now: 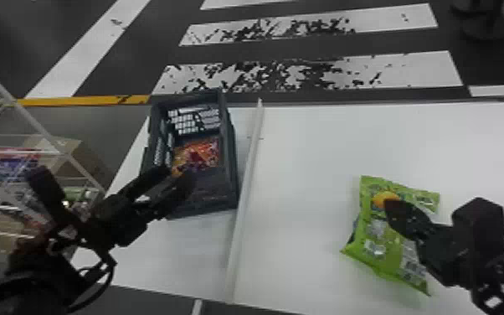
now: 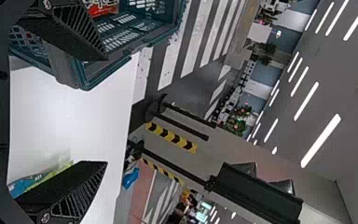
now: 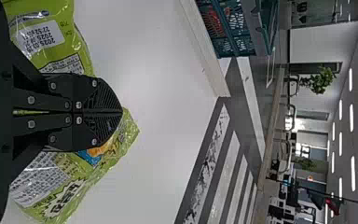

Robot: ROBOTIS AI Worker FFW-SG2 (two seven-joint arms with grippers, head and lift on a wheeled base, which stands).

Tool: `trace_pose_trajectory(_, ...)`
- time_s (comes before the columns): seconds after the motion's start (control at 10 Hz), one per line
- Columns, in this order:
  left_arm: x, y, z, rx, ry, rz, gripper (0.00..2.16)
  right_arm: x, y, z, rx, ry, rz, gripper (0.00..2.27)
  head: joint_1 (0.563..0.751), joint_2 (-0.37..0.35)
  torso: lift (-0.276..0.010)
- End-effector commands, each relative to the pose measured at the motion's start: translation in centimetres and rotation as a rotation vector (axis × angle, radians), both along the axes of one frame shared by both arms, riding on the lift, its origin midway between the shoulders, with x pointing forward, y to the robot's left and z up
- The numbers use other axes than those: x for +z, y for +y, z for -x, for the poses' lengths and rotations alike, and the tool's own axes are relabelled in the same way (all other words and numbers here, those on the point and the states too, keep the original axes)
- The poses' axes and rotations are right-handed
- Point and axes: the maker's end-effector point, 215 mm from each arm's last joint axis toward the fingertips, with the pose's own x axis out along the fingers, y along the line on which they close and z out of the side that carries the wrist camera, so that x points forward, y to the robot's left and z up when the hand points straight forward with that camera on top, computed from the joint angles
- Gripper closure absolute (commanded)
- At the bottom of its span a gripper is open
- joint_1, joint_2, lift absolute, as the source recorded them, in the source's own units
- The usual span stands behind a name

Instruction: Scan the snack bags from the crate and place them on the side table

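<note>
In the head view my left gripper (image 1: 178, 177) stands over the near left part of the dark crate (image 1: 231, 180), which holds orange-red snack bags (image 1: 199, 155). The left wrist view shows that gripper (image 2: 106, 111) open, its fingers wide apart, with the crate (image 2: 81, 77) beyond one of them. A green snack bag (image 1: 372, 238) lies on the white table at the right. Over its upper part is my right gripper (image 1: 386, 202). Seen from the right wrist, this gripper (image 3: 121, 112) has its fingers shut together in front of the green bag (image 3: 58, 46).
A raised white strip (image 1: 245, 192) runs along the white table (image 1: 305, 167) between crate and green bag. At the left stands a white wire rack (image 1: 33, 119) with packages, beside a cardboard box (image 1: 81, 161). Striped floor lies beyond the table.
</note>
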Motion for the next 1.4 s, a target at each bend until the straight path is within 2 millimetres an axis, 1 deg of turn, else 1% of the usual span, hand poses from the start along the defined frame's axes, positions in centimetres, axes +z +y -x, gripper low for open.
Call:
trace_pose_trajectory(0.0, 0.0, 0.0, 0.0, 0.001, 0.000, 0.003, 0.08, 0.4, 1.6, 1.3, 0.036, 0.013, -0.010, 2.16, 0.695, 0.256, -0.094)
trace_pose_trajectory(0.3, -0.1, 0.1, 0.1, 0.000, 0.002, 0.005, 0.08, -0.4, 6.0, 3.9, 0.137, 0.032, 0.009, 2.16, 0.695, 0.308, -0.094)
trace_pose_trajectory(0.4, -0.1, 0.1, 0.1, 0.000, 0.002, 0.007, 0.08, -0.7, 7.0, 4.2, 0.158, 0.039, 0.024, 2.16, 0.695, 0.334, -0.094)
trace_pose_trajectory(0.5, -0.1, 0.1, 0.1, 0.000, 0.002, 0.007, 0.08, -1.3, 7.6, 4.2, 0.171, 0.050, 0.040, 2.16, 0.695, 0.350, -0.094)
trace_pose_trajectory(0.6, -0.2, 0.1, 0.1, 0.000, 0.002, 0.009, 0.08, -2.0, 7.8, 4.1, 0.179, 0.064, 0.058, 2.16, 0.695, 0.350, -0.094)
trace_pose_trajectory(0.9, -0.2, 0.1, 0.1, 0.001, 0.003, 0.010, 0.08, -3.8, 8.1, 2.3, 0.186, 0.098, 0.112, 2.16, 0.695, 0.350, -0.094)
trace_pose_trajectory(1.0, -0.2, 0.1, 0.2, -0.001, 0.003, 0.010, 0.08, -3.6, 8.3, 1.5, 0.185, 0.100, 0.120, 2.16, 0.695, 0.350, -0.094)
trace_pose_trajectory(1.2, -0.3, 0.1, 0.3, -0.002, 0.005, 0.011, 0.08, -4.2, 7.8, 0.6, 0.177, 0.123, 0.161, 2.16, 0.695, 0.350, -0.094)
trace_pose_trajectory(1.3, -0.3, 0.1, 0.3, -0.002, 0.005, 0.011, 0.08, -4.8, 7.3, 0.7, 0.171, 0.136, 0.178, 2.16, 0.695, 0.350, -0.094)
